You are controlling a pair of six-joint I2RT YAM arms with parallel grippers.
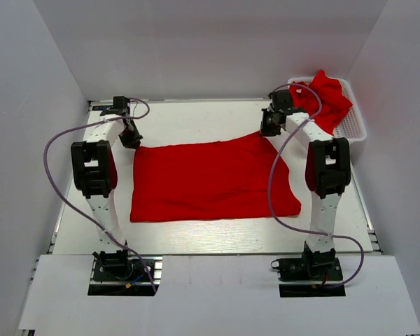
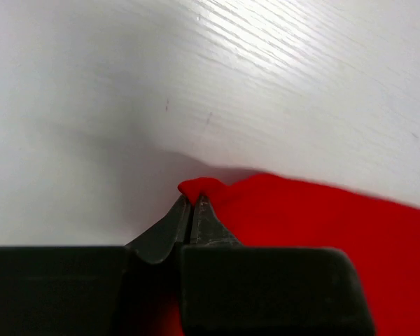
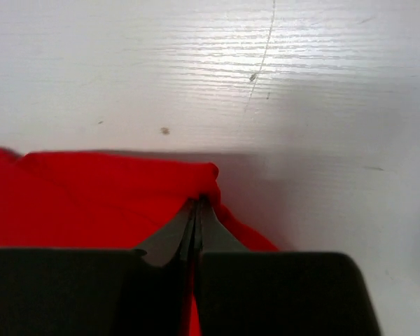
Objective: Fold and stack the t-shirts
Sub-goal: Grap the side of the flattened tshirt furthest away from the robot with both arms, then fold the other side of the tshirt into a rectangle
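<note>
Nearest me, past my two bases, is a bare strip of the white wood-grain bench. On it a plain bright red short-sleeved cloth t-shirt lies spread nearly flat across the middle. Its near hem runs roughly parallel to the bench's front edge.

At the shirt's far left corner my left jaws are pinched narrow on a small fold of red cloth, down at the bench surface. At its far right corner my right jaws are pressed together on the cloth in the same way, and the fabric there is drawn into a point.

Farther back, in the far right corner of the bench, stands a white plastic mesh basket. A second red t-shirt sits crumpled in it, heaped above the rim, just behind my right arm's wrist.
</note>
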